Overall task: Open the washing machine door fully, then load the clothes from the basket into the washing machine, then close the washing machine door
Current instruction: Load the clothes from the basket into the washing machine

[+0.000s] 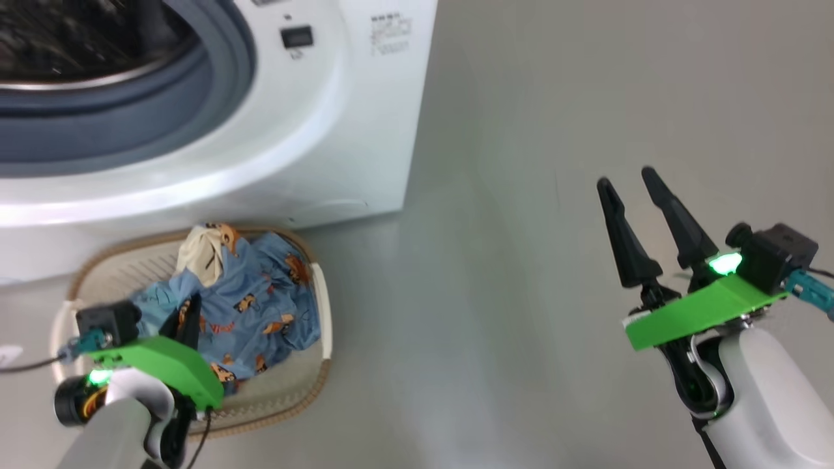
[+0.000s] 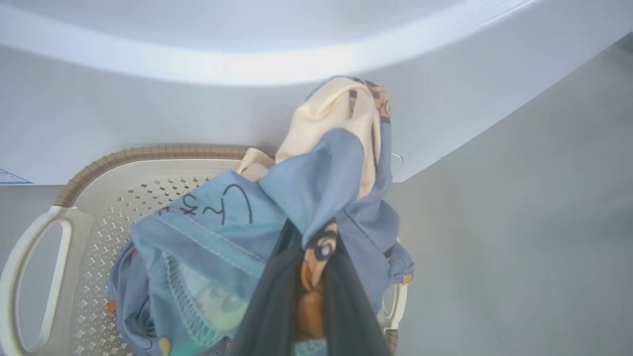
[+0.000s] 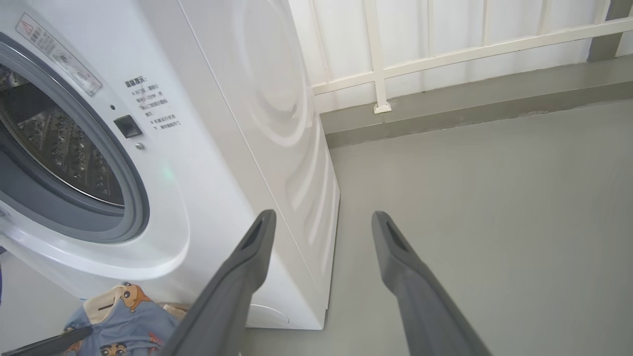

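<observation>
The white washing machine (image 1: 306, 117) stands at the upper left, its grey-blue ring (image 1: 163, 104) and steel drum (image 3: 59, 143) exposed; its door is out of view. In front of it on the floor sits the cream basket (image 1: 98, 267) with a brown rim. The light-blue printed clothes (image 1: 254, 299) with a cream piece (image 2: 326, 113) are bunched up from the basket. My left gripper (image 2: 309, 277) is shut on a fold of the blue fabric, over the basket. My right gripper (image 1: 625, 179) hangs open over bare floor, far to the right of the basket.
Grey floor (image 1: 534, 130) stretches right of the machine. A white railing and a grey kerb (image 3: 445, 113) run behind the machine's right side. A dark cable (image 1: 26, 366) trails at the left edge near the basket.
</observation>
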Robot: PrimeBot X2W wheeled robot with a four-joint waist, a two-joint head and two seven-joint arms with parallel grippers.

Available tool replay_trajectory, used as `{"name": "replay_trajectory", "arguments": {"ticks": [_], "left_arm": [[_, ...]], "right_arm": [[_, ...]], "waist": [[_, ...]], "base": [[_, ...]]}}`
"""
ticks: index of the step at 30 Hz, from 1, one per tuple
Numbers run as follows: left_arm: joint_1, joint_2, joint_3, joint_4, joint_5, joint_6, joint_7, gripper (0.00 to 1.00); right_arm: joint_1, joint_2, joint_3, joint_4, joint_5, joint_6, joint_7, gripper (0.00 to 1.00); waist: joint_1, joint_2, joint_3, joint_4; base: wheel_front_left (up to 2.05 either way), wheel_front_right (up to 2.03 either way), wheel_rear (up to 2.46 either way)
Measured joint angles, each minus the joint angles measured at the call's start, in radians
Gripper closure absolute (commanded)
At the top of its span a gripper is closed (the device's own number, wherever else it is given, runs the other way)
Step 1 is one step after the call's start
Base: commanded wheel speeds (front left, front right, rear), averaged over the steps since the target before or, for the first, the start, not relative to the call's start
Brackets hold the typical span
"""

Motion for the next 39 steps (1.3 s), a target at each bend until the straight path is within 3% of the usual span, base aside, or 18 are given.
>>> {"name": "replay_trajectory", "arguments": {"ticks": [10,25,39], "left_arm": [[0.156,-0.003,0.111,-0.216,0.064,0.011,0.0,1.0],[0.395,-0.013,0.225,-0.618,0.191,0.126,0.0,1.0],[0.451,0.007,0.234,-0.765,0.201,0.194,0.02,1.0]], "right_arm": [[0.083,-0.021,-0.007,0.015,0.001,0.0,0.0,0.0],[0.183,-0.045,-0.03,0.02,0.01,0.0,0.0,0.0],[0.209,-0.049,-0.031,0.019,0.01,0.0,0.0,0.0]], "waist": [[0.0,0.0,-0.141,0.045],[0.0,0.0,-0.32,0.109],[0.0,0.0,-0.355,0.134]], "base": [[0.0,0.0,0.0],[0.0,0.0,0.0],[0.0,0.0,0.0]]}}
